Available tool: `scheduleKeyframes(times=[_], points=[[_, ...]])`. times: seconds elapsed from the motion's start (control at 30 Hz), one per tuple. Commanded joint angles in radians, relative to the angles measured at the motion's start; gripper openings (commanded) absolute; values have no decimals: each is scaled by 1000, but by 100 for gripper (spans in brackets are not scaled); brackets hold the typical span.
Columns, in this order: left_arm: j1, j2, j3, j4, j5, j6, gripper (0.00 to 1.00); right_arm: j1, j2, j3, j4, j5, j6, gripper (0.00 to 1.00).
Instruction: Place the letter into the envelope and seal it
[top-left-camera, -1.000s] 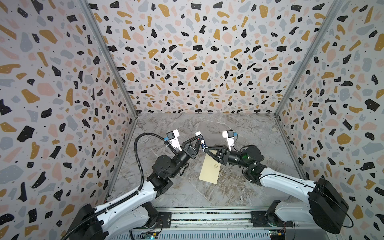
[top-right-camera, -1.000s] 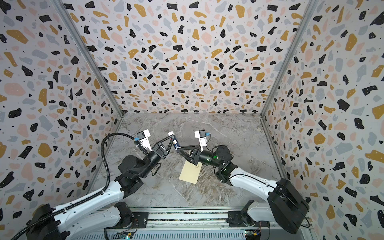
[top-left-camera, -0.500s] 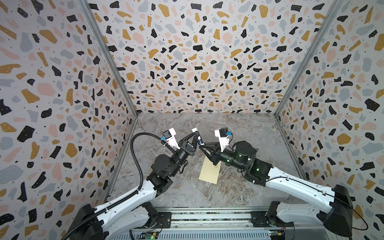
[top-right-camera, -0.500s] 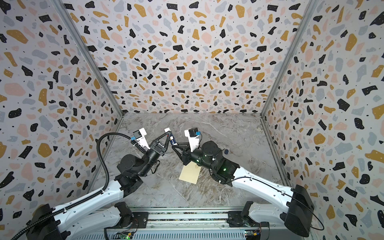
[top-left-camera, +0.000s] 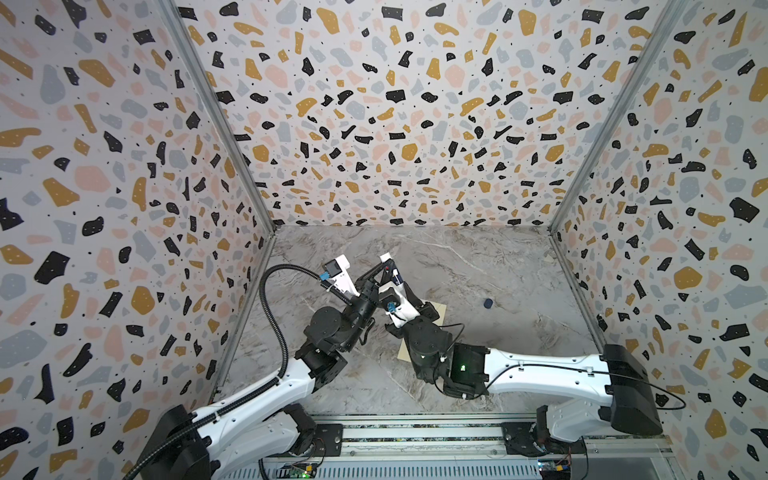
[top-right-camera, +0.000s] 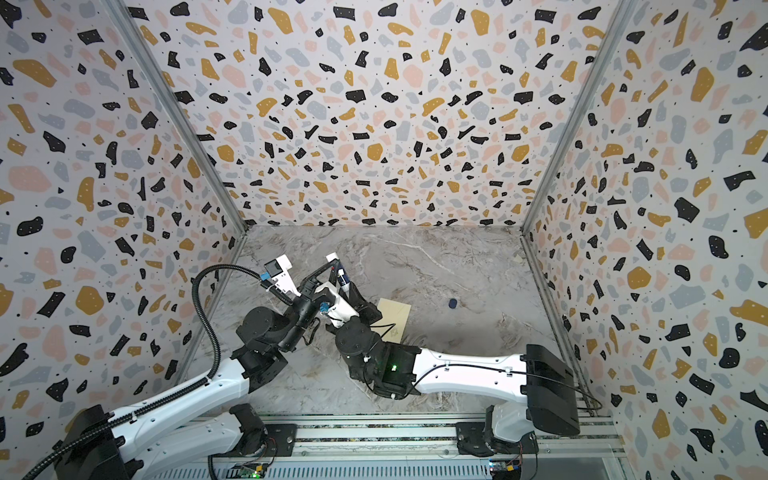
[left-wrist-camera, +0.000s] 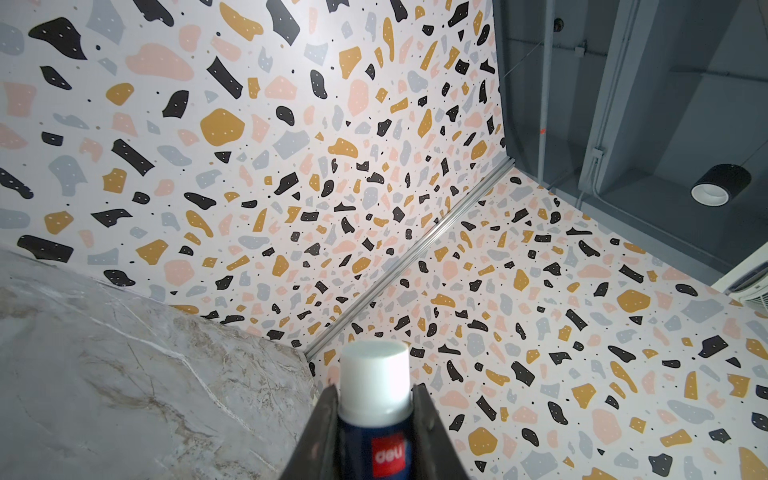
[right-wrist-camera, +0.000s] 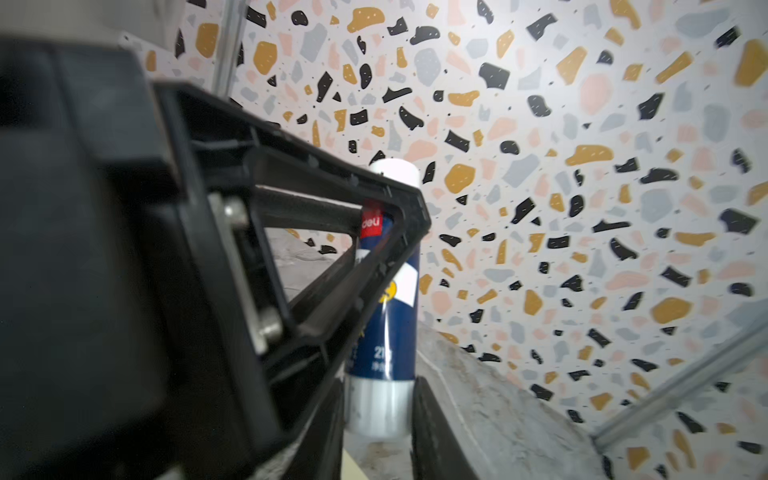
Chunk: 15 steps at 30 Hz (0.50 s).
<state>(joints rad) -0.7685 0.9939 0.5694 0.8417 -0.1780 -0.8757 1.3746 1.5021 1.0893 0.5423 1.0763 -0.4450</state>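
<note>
The dark-blue cylindrical glue stick (left-wrist-camera: 374, 382) is clamped at opposite ends by the left gripper (left-wrist-camera: 376, 415) and right gripper (right-wrist-camera: 378, 419), presumably for twisting out glue, near the pale-yellow paper envelope (top-right-camera: 397, 309) lying flat on the grey marble table (top-right-camera: 457, 266).

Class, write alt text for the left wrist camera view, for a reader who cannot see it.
The left hand grips a dark blue glue stick with a white top and red label. Behind are speckled walls and a marbled table.

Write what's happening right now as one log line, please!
left end effector: shut on glue stick | right end effector: shut on glue stick | envelope: flat on table
</note>
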Motion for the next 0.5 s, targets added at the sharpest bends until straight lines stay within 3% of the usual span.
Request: scheduleKeyframes(times=[0.0,0.17,0.27,0.37,0.47], points=[[-27,19,-13,-58,115,11,0,25,15,3,352,51,-302,6],[-27,19,-11,-56,115,9,0,25,47,0,380,48,-337,8],[-28,17,-11,-55,115,13,0,25,42,-2,346,29,-295,12],[-28,12,-8,-65,111,29,0,16,-11,7,174,-31,-120,18],[-28,2,4,-92,100,64,0,-22,-101,24,-97,-190,149,32]])
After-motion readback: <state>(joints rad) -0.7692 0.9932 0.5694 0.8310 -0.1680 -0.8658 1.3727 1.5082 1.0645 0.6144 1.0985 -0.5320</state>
